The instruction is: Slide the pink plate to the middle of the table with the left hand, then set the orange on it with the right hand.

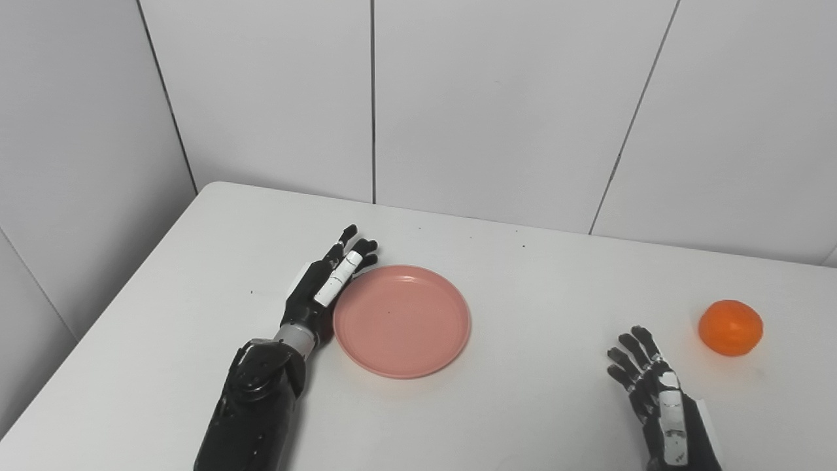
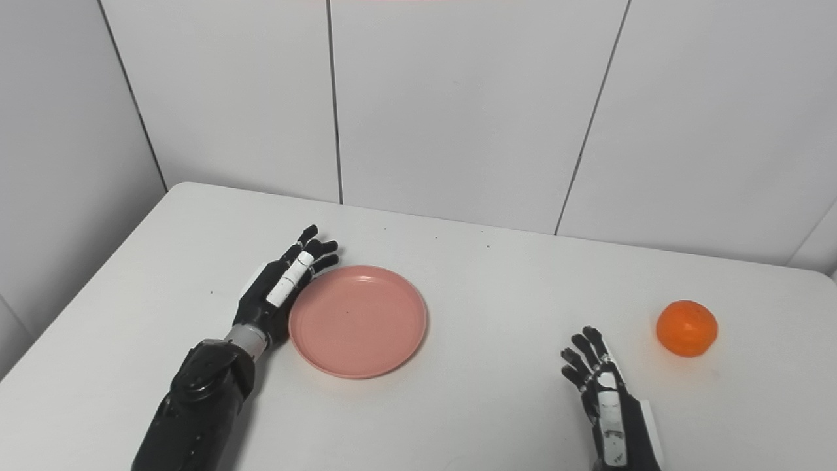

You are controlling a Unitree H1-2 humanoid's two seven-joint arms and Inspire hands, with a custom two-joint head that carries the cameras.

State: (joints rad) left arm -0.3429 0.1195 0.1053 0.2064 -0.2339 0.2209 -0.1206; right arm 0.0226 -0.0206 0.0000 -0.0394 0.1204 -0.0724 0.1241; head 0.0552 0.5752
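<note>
Spanning the view, the table (image 1: 523, 275) carries the plate (image 1: 401, 320) near its middle. The left hand (image 1: 325, 288) is laid, fingers apart, apparently touching the plate's left rim. The right hand (image 1: 650, 392) is spread empty near the front edge, the orange (image 1: 730, 328) toward the right edge.

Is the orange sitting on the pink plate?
No, the orange lies on the bare table far right of the empty pink plate.

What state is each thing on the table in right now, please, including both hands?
Pink plate: flat on the table, empty, left hand against its left rim.
Orange: on the table at the right, untouched.
Left hand: open, fingers straight.
Right hand: open, holding nothing, short of the orange.
</note>
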